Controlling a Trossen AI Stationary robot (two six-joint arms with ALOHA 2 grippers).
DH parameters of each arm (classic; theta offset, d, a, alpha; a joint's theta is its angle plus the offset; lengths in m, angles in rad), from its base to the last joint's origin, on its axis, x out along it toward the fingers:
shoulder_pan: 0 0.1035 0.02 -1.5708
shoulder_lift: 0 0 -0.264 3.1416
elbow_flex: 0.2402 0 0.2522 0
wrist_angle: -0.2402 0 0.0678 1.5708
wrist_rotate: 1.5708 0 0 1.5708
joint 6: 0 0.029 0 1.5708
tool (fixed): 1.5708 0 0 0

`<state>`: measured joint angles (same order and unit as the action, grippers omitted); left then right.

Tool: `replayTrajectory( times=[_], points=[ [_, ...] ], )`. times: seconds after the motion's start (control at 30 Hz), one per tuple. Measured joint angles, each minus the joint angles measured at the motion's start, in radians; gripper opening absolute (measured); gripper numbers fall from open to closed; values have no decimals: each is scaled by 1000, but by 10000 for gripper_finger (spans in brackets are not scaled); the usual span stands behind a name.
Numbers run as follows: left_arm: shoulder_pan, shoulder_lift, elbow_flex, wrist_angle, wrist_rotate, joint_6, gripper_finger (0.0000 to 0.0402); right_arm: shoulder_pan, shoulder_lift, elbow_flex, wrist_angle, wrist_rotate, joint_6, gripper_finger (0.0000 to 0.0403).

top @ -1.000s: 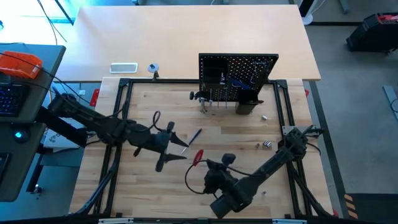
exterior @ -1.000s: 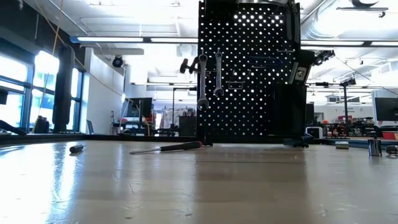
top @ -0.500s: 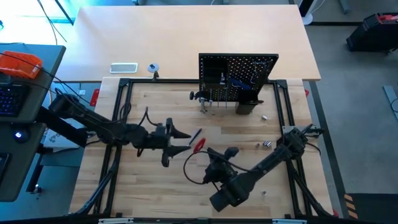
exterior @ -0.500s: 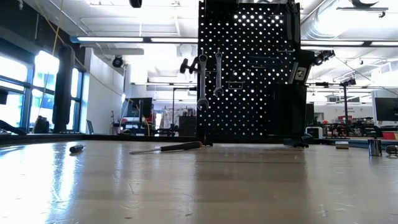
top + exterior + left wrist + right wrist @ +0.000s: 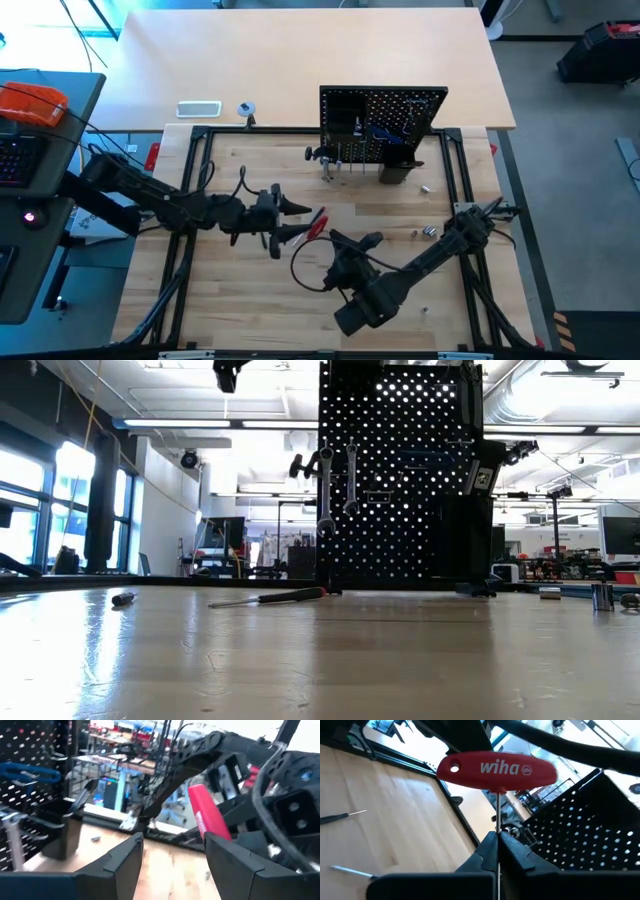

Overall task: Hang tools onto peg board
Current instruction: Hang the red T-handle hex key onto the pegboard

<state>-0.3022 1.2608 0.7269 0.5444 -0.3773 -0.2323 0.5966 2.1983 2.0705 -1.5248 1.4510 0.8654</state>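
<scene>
Two grippers meet at centre frame in the high view. Right gripper (image 5: 497,840) is pinched on the metal shaft of a red T-handled tool (image 5: 496,768). Left gripper (image 5: 300,220) stands spread, that red handle beyond the tip of one finger. Peg board (image 5: 382,123) sits upper centre, two wrenches (image 5: 338,488) hanging on it.
</scene>
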Motion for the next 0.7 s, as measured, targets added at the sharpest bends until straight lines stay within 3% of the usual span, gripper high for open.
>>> replayTrajectory(
  times=[0.27,0.7],
  points=[
    [2,18,0,75,45,-11,203,-28,-1,30,66,0,-144,0],
    [1,-27,0,81,12,24,203,-27,-1,30,51,-29,-151,0]
  ],
)
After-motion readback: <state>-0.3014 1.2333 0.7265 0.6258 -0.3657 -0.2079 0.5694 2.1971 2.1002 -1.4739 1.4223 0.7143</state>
